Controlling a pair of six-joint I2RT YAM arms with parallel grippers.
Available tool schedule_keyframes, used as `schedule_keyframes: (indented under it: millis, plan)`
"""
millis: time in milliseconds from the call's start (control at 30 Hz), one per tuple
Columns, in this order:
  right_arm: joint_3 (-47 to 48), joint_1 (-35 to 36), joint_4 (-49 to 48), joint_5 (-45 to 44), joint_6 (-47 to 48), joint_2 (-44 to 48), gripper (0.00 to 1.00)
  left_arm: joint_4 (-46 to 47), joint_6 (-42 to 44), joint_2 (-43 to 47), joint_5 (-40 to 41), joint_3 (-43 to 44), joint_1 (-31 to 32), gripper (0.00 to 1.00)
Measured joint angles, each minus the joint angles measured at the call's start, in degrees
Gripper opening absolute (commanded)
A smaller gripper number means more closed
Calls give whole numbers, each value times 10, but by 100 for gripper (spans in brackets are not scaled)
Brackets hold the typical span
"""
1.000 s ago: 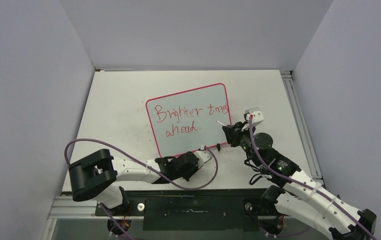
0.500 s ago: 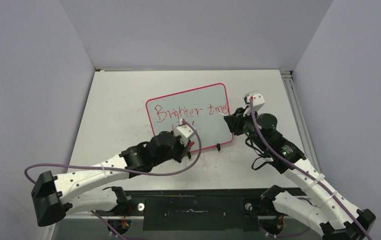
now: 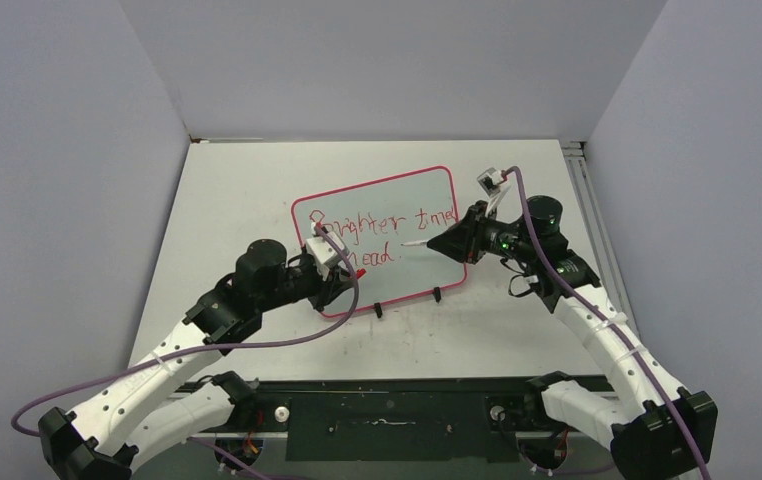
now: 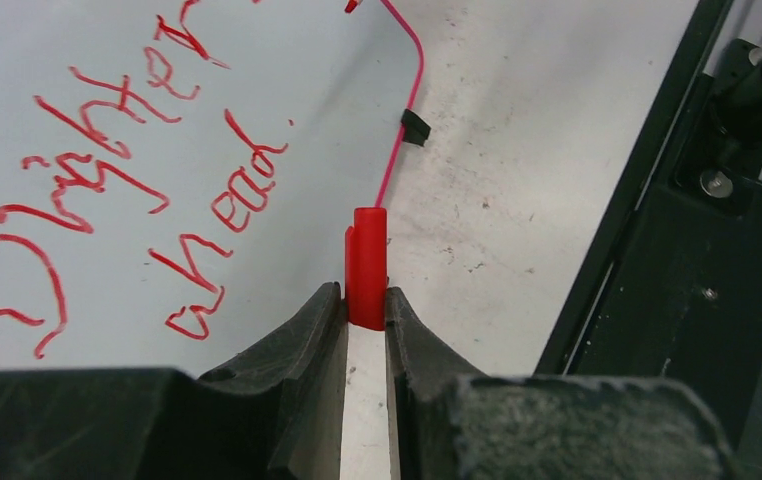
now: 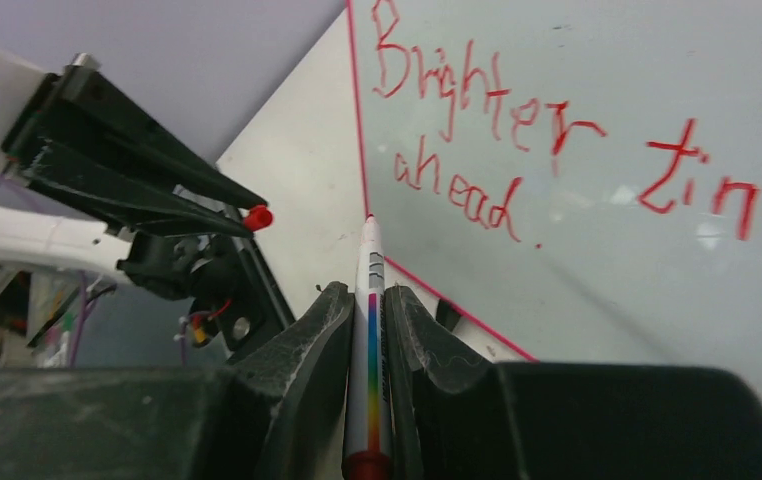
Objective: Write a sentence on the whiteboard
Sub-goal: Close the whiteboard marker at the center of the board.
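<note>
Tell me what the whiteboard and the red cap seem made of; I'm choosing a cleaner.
The whiteboard: glossy white face, perhaps melamine or coated steel, given faint reflections; thin pink-red frame looks plastic. The red cap: smooth plastic, evenly coloured, with a moulded step.

I read one inscription only: the sentence, handwritten in red marker on the white face of the whiteboard.

- Line 1: "Brighter times".
- Line 2: "ahead." with a full stop after the d. It sits below "Brighter", toward the left of the board.

Legibility by view:

- Overhead: the capital B is partly covered, and the last letter of "times" is crowded against the pink-red frame and reads poorly.
- My left wrist camera: "Brighter" and "ahead." run slanted across the picture. "times" is mostly out of frame.
- My right wrist camera: "Brighter" and "ahead." are whole — the second word is cut at the picture edge after "tim".
</note>
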State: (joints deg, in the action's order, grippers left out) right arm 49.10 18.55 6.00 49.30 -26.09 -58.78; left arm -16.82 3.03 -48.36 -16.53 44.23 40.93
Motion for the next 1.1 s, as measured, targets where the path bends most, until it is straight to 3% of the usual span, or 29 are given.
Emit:
schedule_keyframes:
  millis: [367,1100]
  plan:
    - [-22,47,-58,104,-43,-48,5,3,7,-10,-59,-6,0,0]
    - [-22,71,-63,131,-33,-67,5,3,12,-15,-90,-6,0,0]
